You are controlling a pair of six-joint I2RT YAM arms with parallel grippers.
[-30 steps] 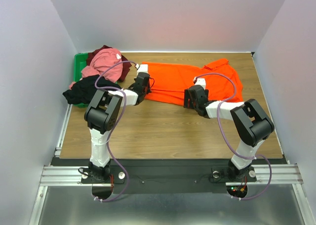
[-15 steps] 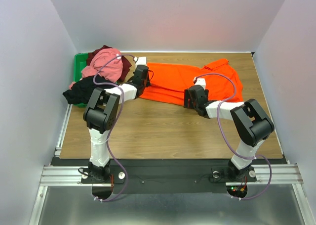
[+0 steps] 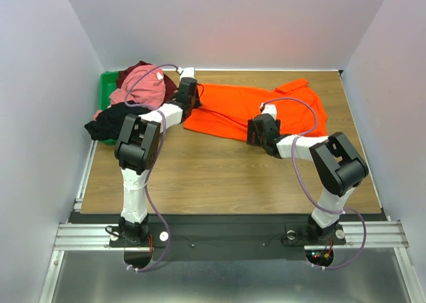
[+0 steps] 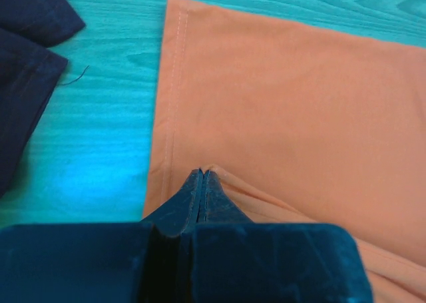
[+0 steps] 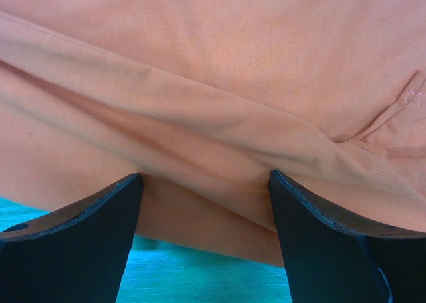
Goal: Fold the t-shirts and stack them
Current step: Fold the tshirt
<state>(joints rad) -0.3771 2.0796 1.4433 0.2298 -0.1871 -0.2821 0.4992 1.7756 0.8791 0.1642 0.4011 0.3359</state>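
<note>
orange t-shirt (image 3: 266, 106) lies spread mostly flat on the far middle-to-right part of the wooden table (image 3: 219, 173), collar toward the right, with loose folds along the near edge; left gripper (image 4: 203, 174) is at the shirt's left end, fingers pressed together and clamped on a small pinch of orange cloth just inside the stitched hem; right gripper (image 5: 203, 180) sits at the shirt's near edge, fingers wide apart with a rumpled fold of orange cloth between and beyond them, no grip visible; pink t-shirt (image 3: 143, 83), maroon t-shirt (image 3: 128, 72) and black t-shirt (image 3: 110, 120) are heaped unfolded at the far left, over and beside the green bin (image 3: 104, 93); the heap lies just beside the orange shirt's left end
</note>
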